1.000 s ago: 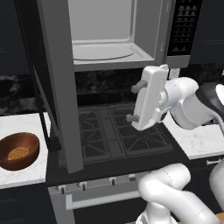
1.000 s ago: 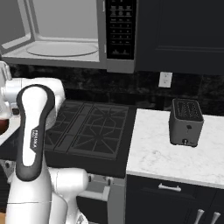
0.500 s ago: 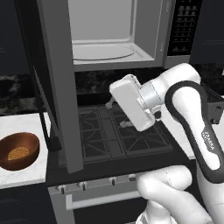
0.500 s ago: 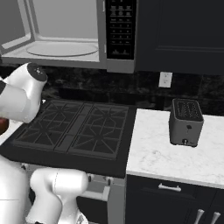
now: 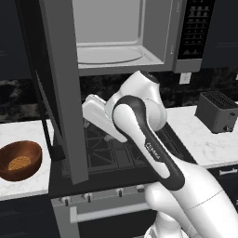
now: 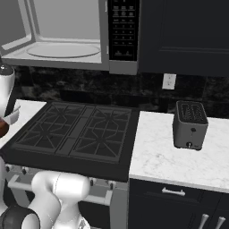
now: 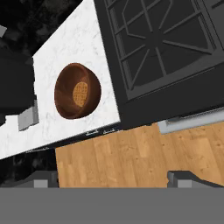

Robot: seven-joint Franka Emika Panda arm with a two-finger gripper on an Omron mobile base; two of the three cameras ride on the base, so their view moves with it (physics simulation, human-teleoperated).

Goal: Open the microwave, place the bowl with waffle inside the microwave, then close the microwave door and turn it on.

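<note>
since half a second ago your arm has swung further left and folded over the stove [image 5: 116, 153], so the hand now hangs just right of the open microwave door [image 5: 58, 83] instead of mid-stove. your pincer [image 7: 113, 177] stands wide, holding nothing; in the hand view its two dark tips [image 7: 186, 177] sit far apart at the bottom, over wooden floor [image 7: 131, 153].

you can see the microwave [image 5: 121, 35] open, its light grey cavity and round turntable [image 5: 109, 55] bare, the door swung out to the left with its edge toward the left base camera. the black button panel [image 6: 123, 29] is at the right of the cavity.

the bowl [image 5: 19, 160] rests on the white marble surface [image 5: 28, 183] left of the stove, well apart from the microwave, upright, with the waffle [image 5: 19, 163] lying flat inside it. in the hand view the bowl [image 7: 77, 91] sits near the surface's edge, just beside the stove, the waffle [image 7: 80, 93] at its middle.

a dark grey toaster [image 6: 190, 124] stands on the surface [image 6: 170, 156] right of the stove, below a wall outlet [image 6: 168, 81].
</note>
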